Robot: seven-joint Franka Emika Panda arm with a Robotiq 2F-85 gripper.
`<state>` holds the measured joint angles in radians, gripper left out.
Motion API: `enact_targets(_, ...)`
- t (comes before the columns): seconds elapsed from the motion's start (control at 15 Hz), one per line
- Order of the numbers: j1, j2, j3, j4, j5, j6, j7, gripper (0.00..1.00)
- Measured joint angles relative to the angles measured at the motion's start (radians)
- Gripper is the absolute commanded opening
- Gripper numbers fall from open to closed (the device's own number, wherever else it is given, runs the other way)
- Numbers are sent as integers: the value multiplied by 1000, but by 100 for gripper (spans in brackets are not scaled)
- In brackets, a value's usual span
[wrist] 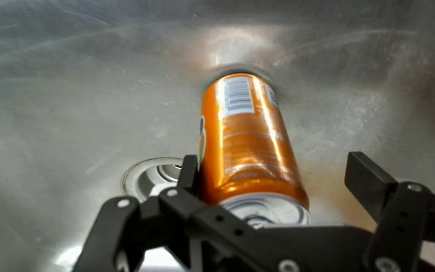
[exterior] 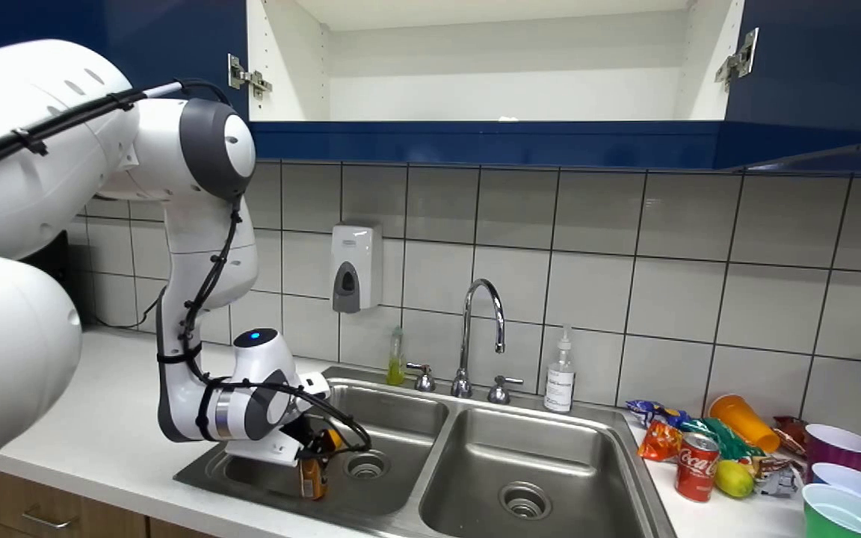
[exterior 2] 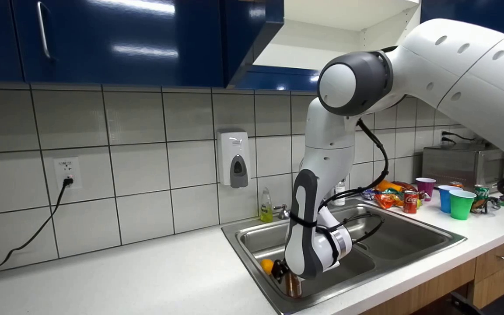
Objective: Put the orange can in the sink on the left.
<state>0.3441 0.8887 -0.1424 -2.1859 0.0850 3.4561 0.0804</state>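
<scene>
The orange can (wrist: 249, 139) stands in the left basin (exterior: 393, 486) of the double sink. Its silver top faces my wrist camera and its base meets the metal floor. The can also shows in both exterior views (exterior: 312, 480) (exterior 2: 293, 286), its upper part hidden by the gripper. My gripper (wrist: 272, 166) is open with its fingers on either side of the can's upper end. The left finger in the wrist view is against or very near the can. The right finger stands apart from it with a wide gap. The gripper (exterior 2: 280, 270) is low inside the basin.
An orange ball-like thing (exterior 2: 266, 265) is beside the gripper in the basin. The divider and right basin (exterior: 528, 448) adjoin it. The faucet (exterior: 466, 336), a dish soap bottle (exterior: 396, 359) and a pump bottle (exterior: 560, 381) stand behind. A red can (exterior: 697, 467), wrappers and cups are at the right.
</scene>
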Motion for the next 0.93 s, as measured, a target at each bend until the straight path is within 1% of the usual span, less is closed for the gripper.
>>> enact_targets(0.33, 2, -33, 0, -43, 26, 0, 0, 100)
enact_targets(0.93, 15, -116, -1, -157, 68, -2, 0, 100)
